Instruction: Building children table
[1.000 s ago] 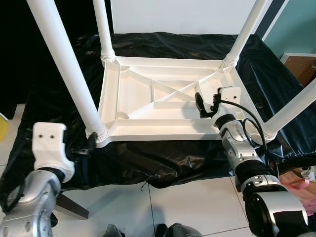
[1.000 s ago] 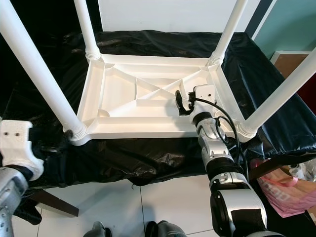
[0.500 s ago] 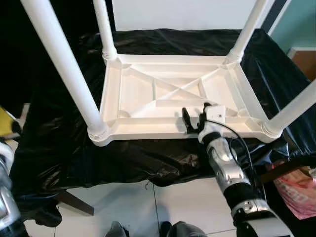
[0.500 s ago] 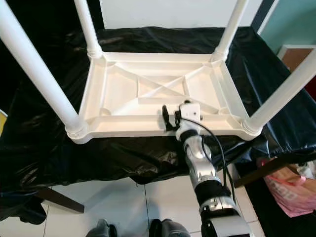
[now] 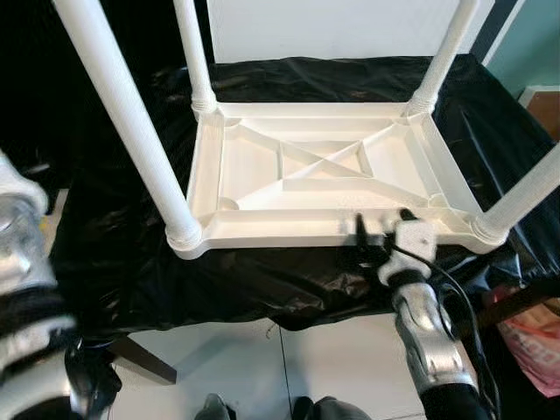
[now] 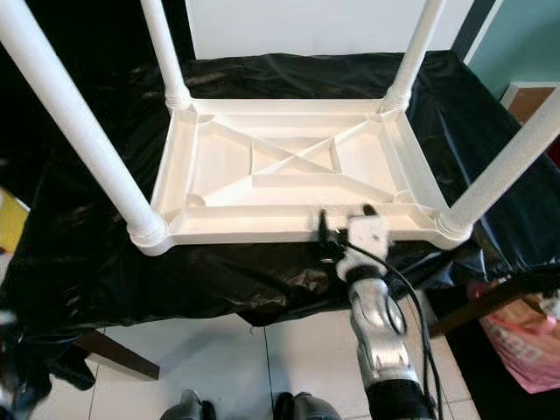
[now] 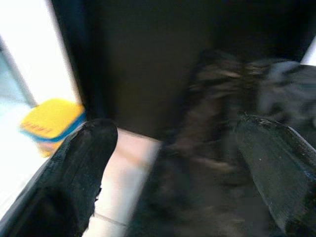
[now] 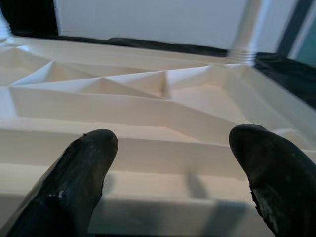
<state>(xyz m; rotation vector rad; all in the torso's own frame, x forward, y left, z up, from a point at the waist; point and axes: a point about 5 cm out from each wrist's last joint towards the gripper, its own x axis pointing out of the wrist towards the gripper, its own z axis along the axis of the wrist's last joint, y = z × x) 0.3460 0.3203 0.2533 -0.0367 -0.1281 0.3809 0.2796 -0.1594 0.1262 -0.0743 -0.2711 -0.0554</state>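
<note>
Hovering at the white table [image 5: 315, 166], right hand [image 6: 344, 221] spread, seemingly unlabelled.

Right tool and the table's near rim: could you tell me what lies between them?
Nothing: the right wrist view shows the open right tool facing the table rim across bare space.

Right arm [image 6: 378, 319]: silver segmented casing, black cable looped alongside. Right claw [image 6: 343, 227]: white housing, two black fingers. Left arm [image 5: 22, 289]: silver, black joint bands, blurred.
</note>
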